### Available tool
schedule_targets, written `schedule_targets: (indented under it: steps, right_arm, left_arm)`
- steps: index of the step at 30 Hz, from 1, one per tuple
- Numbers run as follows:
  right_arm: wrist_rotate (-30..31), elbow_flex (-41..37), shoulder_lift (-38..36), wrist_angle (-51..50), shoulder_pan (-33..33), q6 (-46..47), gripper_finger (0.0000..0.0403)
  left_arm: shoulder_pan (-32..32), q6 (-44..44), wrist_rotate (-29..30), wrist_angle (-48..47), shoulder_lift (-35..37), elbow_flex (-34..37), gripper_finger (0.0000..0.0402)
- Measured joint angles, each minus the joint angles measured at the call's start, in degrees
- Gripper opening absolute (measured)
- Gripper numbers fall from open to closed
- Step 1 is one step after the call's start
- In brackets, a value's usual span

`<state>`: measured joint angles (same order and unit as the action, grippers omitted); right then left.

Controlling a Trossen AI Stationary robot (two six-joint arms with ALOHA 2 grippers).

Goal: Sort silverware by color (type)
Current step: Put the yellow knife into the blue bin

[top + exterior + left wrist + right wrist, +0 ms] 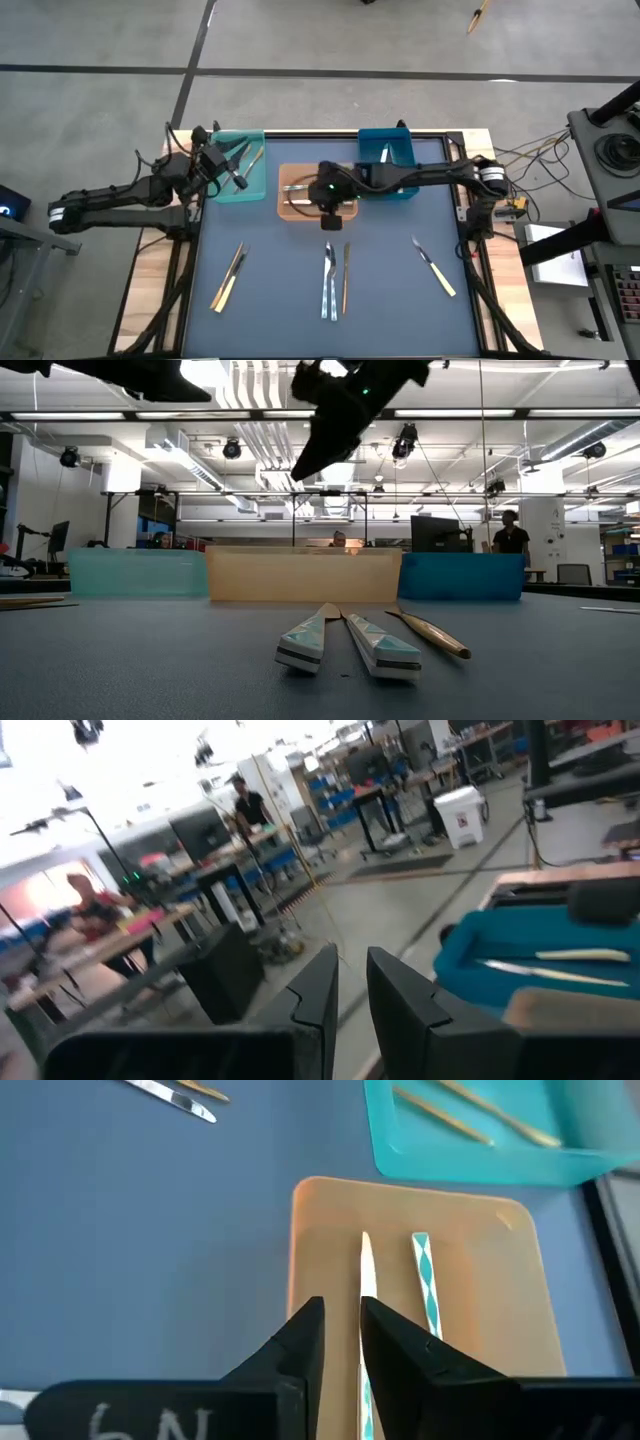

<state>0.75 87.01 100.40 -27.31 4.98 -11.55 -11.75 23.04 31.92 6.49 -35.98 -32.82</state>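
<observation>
The right claw (340, 1330) hangs over the orange bin (320, 1210) in the middle at the far side of the table (280, 290), its fingers nearly together and holding nothing. Two pieces of silverware (425, 1275) lie in that bin. The left claw (350, 985) waits above the teal bin (222, 190), fingers close together. More silverware (330, 280) lies on the near table.

Three bins stand in a row along the far edge of the worktop (400, 320). The left bin (222, 190) holds two utensils (470, 1118), and the left gripper (236, 166) hangs over it. The middle bin (288, 205) holds two utensils (425, 1280) lying side by side, with the right gripper (331, 222) above its near edge. The right bin (372, 145) holds two pieces (385, 153). Nearer the front lie a pair (229, 277) at left, three pieces (333, 280) in the middle, and one piece (433, 267) at right, well apart.
</observation>
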Motion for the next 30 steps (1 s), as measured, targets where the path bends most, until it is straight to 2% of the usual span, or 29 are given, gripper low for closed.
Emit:
schedule_targets:
  steps: [6, 11, 13, 18, 30]
  right_arm:
    - [6.58, -9.88, -7.03, 6.9, -2.92, 1.54, 0.0048]
    - [6.83, -17.62, -12.91, 13.94, -3.92, 4.69, 0.0048]
    - [6.83, -20.18, -14.84, 15.64, -4.1, 5.6, 0.0048]
    - [9.31, -26.9, -19.3, 23.57, -5.15, 6.02, 0.0048]
    - [11.34, -38.63, -25.44, 35.34, -8.5, 8.11, 0.0047]
  left_arm:
    - [0.91, -11.59, -0.04, -7.7, -0.35, -0.09, 0.004]
    - [2.85, -20.31, -0.17, -14.14, -0.92, -0.11, 0.004]
    - [3.77, -23.31, -1.95, -14.96, -1.21, -0.09, 0.004]
    - [5.56, -29.28, -10.47, -14.7, -2.61, -0.45, 0.004]
    - [10.1, -36.46, -11.74, -9.78, -8.63, -1.29, 0.004]
